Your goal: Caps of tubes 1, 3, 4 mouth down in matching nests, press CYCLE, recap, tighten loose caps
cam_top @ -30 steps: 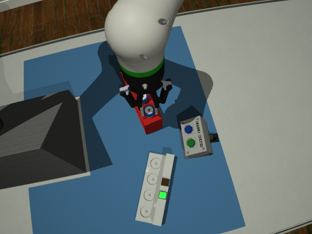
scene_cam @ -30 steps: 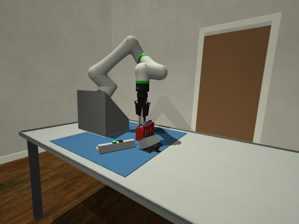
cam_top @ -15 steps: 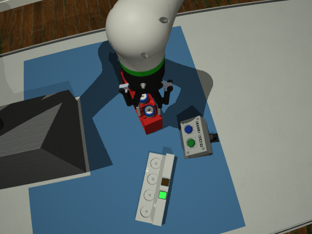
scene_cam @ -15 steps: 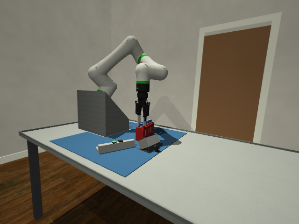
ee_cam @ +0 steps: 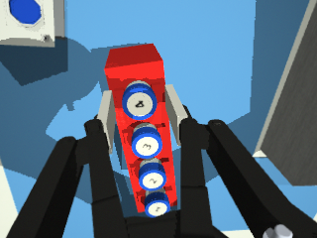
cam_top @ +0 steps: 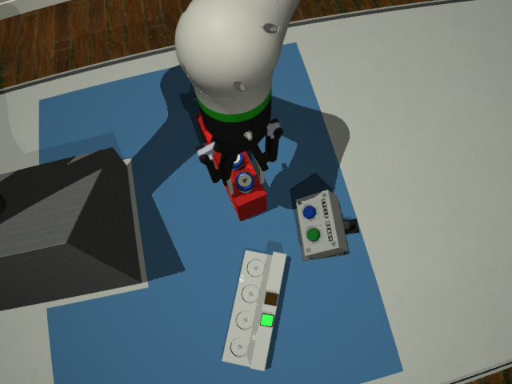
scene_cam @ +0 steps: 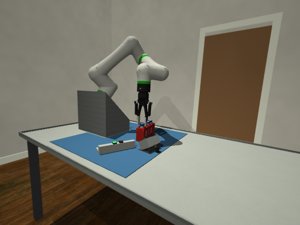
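The red decapping station (cam_top: 250, 204) (scene_cam: 140, 134) (ee_cam: 134, 61) holds four tubes, each with a blue cap on. In the wrist view I see cap 4 (ee_cam: 140, 103) (cam_top: 245, 181), cap 3 (ee_cam: 147, 144), cap 2 (ee_cam: 152, 174) and cap 1 (ee_cam: 157, 202). My gripper (ee_cam: 140, 99) (cam_top: 244, 178) (scene_cam: 142, 122) is open; its grey pads stand on either side of cap 4 with a gap on each side, and hold nothing. The cap tray (cam_top: 236, 355) (scene_cam: 116, 146) shows several empty nests. Its green lamp (cam_top: 267, 320) is lit, and its amber lamp (cam_top: 270, 298) is dark.
The small desk (cam_top: 330, 248) (scene_cam: 148, 142) with the blue key (cam_top: 309, 212) (ee_cam: 26, 10) and the green key (cam_top: 313, 234) stands right of the station. A large grey block (cam_top: 62, 223) (scene_cam: 96, 111) (ee_cam: 297, 99) stands to the left. All rest on a blue mat (cam_top: 330, 330).
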{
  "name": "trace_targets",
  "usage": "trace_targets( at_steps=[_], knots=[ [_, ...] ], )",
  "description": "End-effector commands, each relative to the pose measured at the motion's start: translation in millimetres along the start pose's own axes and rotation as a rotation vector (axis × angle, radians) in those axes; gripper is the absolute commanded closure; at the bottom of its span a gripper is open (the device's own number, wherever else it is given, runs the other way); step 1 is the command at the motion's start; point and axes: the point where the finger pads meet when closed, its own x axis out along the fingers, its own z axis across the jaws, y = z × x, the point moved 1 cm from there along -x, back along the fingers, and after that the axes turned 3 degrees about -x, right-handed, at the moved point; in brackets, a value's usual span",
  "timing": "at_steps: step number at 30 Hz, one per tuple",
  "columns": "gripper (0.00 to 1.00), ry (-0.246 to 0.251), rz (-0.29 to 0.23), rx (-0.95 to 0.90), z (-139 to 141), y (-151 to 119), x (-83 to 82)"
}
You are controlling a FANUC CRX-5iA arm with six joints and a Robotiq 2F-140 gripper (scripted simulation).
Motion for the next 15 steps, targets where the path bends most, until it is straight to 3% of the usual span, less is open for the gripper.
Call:
trace_targets(
  at_steps=[1, 4, 12, 15],
  knots=[
    [0.65, 0.010, -0.008, -0.219, 0.0, 0.3, -0.2],
    [0.65, 0.010, -0.008, -0.259, 0.0, 0.3, -0.2],
    [0.65, 0.011, -0.006, -0.575, 0.0, 0.3, -0.2],
    [0.65, 0.011, -0.006, -0.575, 0.0, 0.4, -0.2]
  ],
)
